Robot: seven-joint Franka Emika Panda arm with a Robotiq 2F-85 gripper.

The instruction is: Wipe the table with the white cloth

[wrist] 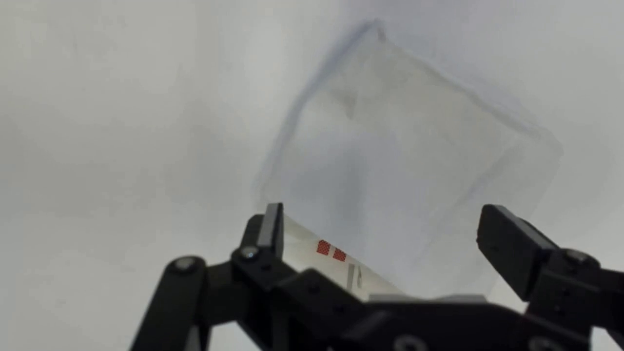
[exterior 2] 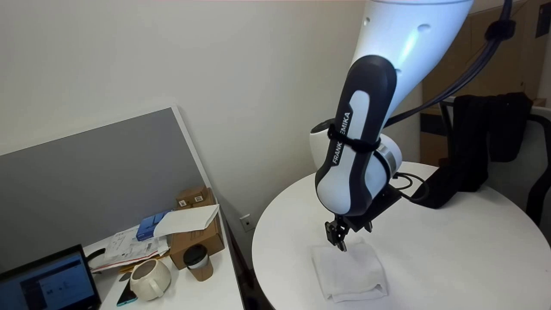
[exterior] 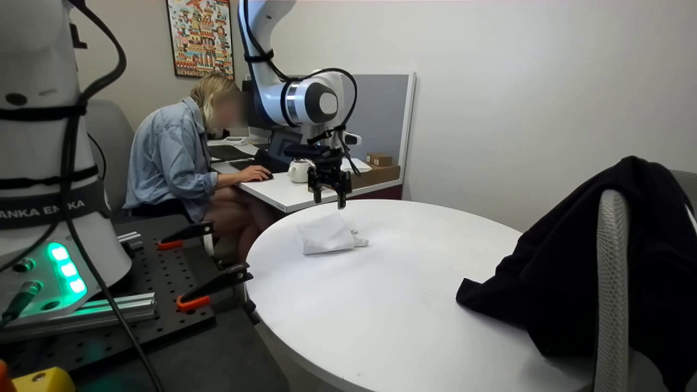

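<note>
Soft, even light in both exterior views; table (exterior: 392,305) bright, edge faintly shaded by black garment (exterior: 555,272). Cool glare on arm (exterior 2: 374,107); green lamps (exterior: 68,269) glow. Person's face (exterior: 228,111) blurred. Wrist view dimmer, greyish, soft-focused; white cloth (wrist: 419,161) nearly merges with table, diffuse shadow on it.

A mug (exterior 2: 150,280) stands between a laptop (exterior 2: 54,282) and a lidded cup (exterior 2: 199,264).

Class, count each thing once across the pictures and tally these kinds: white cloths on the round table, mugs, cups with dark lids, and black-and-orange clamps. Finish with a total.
White cloth: 1
Mug: 1
Cup with a dark lid: 1
Black-and-orange clamps: 2
Total: 5
</note>
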